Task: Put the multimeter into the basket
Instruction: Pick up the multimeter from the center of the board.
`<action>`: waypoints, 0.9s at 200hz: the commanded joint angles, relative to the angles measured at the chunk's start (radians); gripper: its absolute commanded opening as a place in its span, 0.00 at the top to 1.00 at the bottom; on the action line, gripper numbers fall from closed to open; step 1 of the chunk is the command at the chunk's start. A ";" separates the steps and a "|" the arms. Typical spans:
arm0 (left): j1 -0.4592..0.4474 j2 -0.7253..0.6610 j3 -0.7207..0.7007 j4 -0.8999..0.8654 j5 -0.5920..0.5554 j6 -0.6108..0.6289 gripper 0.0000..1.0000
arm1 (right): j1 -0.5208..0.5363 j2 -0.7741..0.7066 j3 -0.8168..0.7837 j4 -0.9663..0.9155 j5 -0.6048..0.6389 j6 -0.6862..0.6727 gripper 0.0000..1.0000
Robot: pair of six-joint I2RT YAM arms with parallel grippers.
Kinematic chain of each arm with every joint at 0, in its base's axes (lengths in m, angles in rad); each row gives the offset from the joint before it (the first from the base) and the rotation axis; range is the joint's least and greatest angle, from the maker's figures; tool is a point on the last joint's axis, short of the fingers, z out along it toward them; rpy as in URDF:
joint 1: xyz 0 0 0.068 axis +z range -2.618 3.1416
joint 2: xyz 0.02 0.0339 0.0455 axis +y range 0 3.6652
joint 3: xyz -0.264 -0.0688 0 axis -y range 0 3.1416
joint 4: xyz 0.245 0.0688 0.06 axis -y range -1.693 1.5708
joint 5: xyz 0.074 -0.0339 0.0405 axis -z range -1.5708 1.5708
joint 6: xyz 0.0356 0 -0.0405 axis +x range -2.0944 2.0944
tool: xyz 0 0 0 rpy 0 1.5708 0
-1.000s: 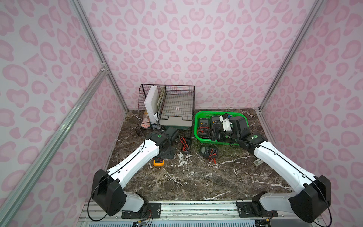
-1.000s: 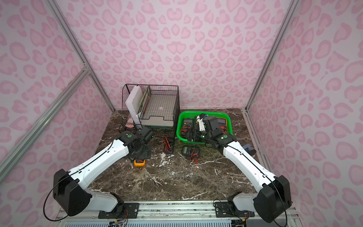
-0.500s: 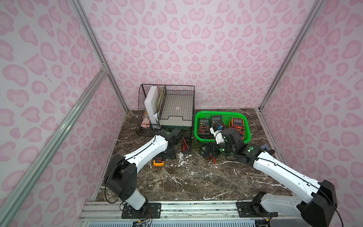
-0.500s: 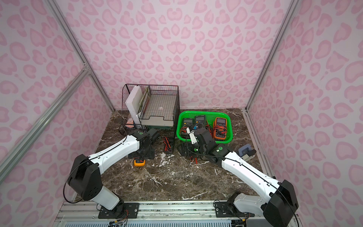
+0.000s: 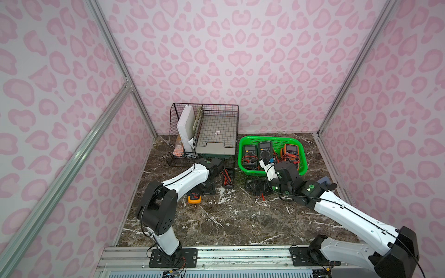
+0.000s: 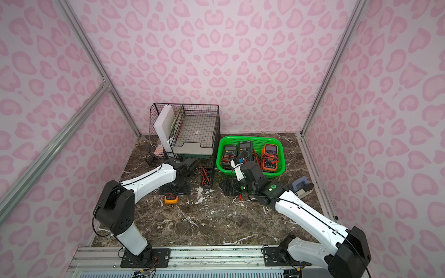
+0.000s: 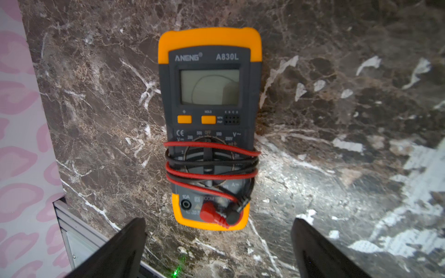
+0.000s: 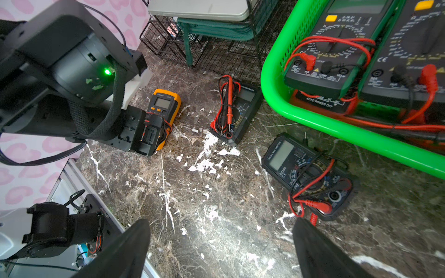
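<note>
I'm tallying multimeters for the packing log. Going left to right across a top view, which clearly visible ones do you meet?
On the table: small orange multimeter → black multimeter with bundled probes → inside the basket: first black multimeter → second black multimeter → large orange multimeter.

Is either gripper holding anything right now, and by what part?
Nothing is held. The left gripper is open over the orange multimeter, and the right gripper is open near a black multimeter.
</note>
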 commanded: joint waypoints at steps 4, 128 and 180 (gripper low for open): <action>0.027 0.010 -0.005 0.023 0.012 0.030 0.01 | 0.001 0.001 -0.001 0.018 0.018 -0.009 0.03; 0.118 0.099 -0.055 0.159 0.103 0.087 0.02 | 0.001 0.026 0.035 -0.004 0.081 0.004 0.02; 0.119 0.127 -0.061 0.190 0.130 0.077 0.16 | 0.002 0.038 0.040 -0.009 0.088 0.007 0.02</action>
